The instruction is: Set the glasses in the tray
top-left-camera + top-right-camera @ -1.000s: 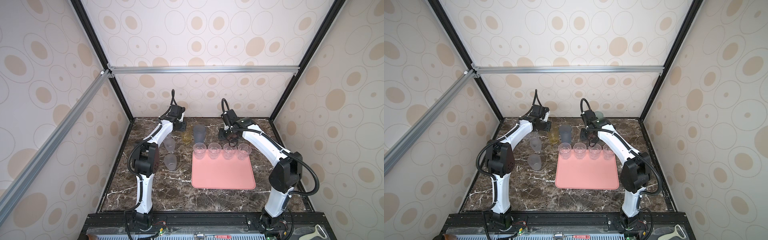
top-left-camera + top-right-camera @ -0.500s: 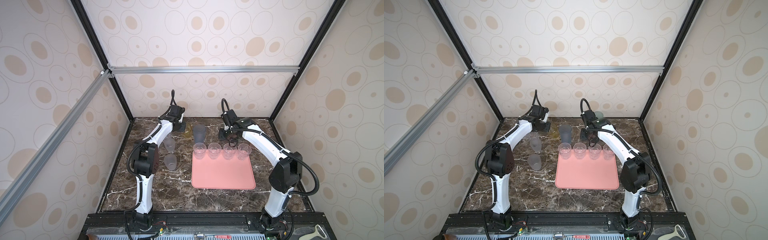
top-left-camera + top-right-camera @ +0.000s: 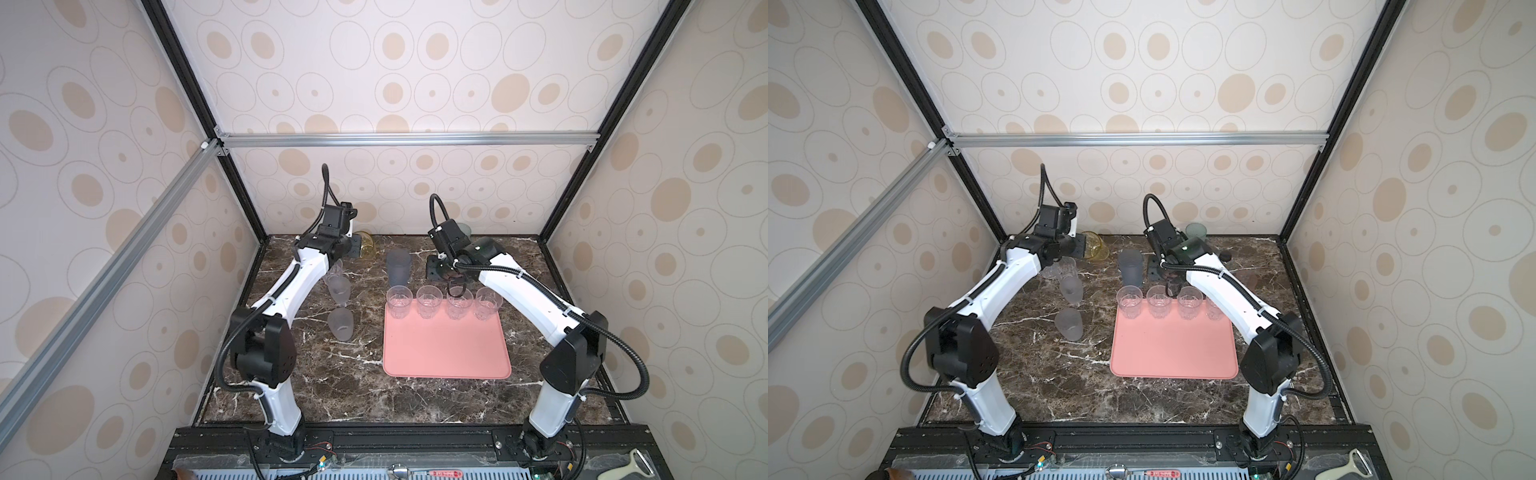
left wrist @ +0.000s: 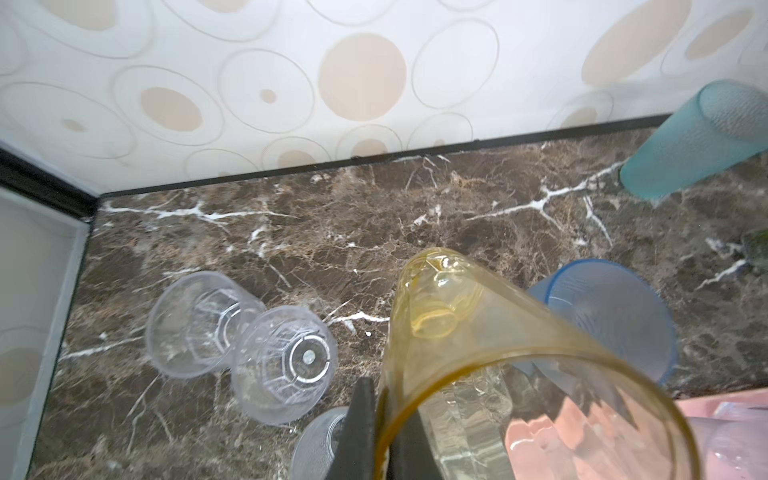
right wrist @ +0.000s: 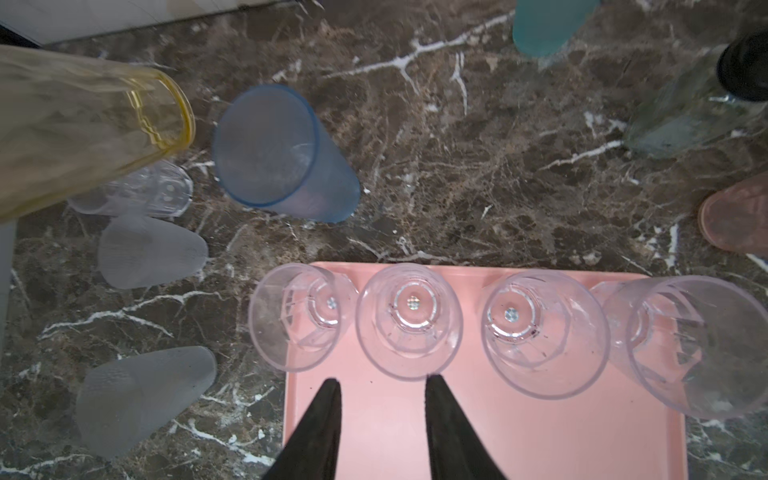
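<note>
Marble tabletop point(image 3: 332, 395): four clear glasses point(image 3: 429, 301) in one tray point(image 3: 446, 353).

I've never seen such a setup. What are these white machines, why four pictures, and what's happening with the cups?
They are two robot arms, the left arm and the right arm, each ending in a two-fingered gripper. Two pictures look down on the marble table; two come from cameras on the wrists. Four clear glasses stand in the pink tray; two frosted glasses, a blue glass and a teal glass sit on the table. The left gripper pinches the wall of a tilted amber glass. The right gripper hangs open and empty above the tray.
</note>
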You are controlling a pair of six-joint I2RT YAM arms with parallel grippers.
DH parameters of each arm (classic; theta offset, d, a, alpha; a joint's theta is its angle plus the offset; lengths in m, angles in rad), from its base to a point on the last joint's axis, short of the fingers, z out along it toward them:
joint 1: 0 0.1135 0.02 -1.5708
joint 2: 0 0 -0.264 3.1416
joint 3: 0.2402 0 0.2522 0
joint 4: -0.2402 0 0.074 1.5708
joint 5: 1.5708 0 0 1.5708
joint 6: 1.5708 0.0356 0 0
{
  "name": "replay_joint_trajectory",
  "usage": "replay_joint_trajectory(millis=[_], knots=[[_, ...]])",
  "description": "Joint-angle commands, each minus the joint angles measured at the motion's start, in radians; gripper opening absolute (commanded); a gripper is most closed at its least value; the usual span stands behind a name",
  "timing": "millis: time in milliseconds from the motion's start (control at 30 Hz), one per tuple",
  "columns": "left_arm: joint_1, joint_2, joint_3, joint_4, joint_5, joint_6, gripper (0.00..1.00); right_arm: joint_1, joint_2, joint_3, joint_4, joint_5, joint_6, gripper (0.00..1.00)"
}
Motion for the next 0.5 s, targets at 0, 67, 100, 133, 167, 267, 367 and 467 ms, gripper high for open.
replay_joint_trajectory(millis=[0,67,100,133,167,267,367,467], knots=[[-0.015,-0.115,-0.097,0.163,-0.065,-0.103,0.0,0.112,-0.074,-0.014,0.156,0.153,0.017,0.37],[-0.027,-0.151,-0.135,0.175,-0.067,-0.137,0.0,0.169,-0.076,-0.025,0.232,0.203,-0.003,0.38],[-0.036,-0.169,-0.156,0.183,-0.066,-0.156,0.0,0.19,-0.074,-0.027,0.266,0.225,-0.015,0.38],[-0.043,-0.185,-0.175,0.189,-0.068,-0.178,0.0,0.205,-0.07,-0.027,0.292,0.236,-0.023,0.39],[-0.05,-0.196,-0.188,0.189,-0.074,-0.197,0.0,0.215,-0.066,-0.022,0.307,0.24,-0.027,0.39],[-0.066,-0.228,-0.228,0.195,-0.071,-0.251,0.0,0.234,-0.045,0.002,0.345,0.245,-0.031,0.4],[-0.086,-0.255,-0.265,0.207,-0.057,-0.29,0.0,0.241,-0.004,0.063,0.347,0.228,-0.034,0.41],[-0.103,-0.272,-0.282,0.21,-0.042,-0.314,0.0,0.246,0.047,0.127,0.319,0.213,-0.036,0.41]])
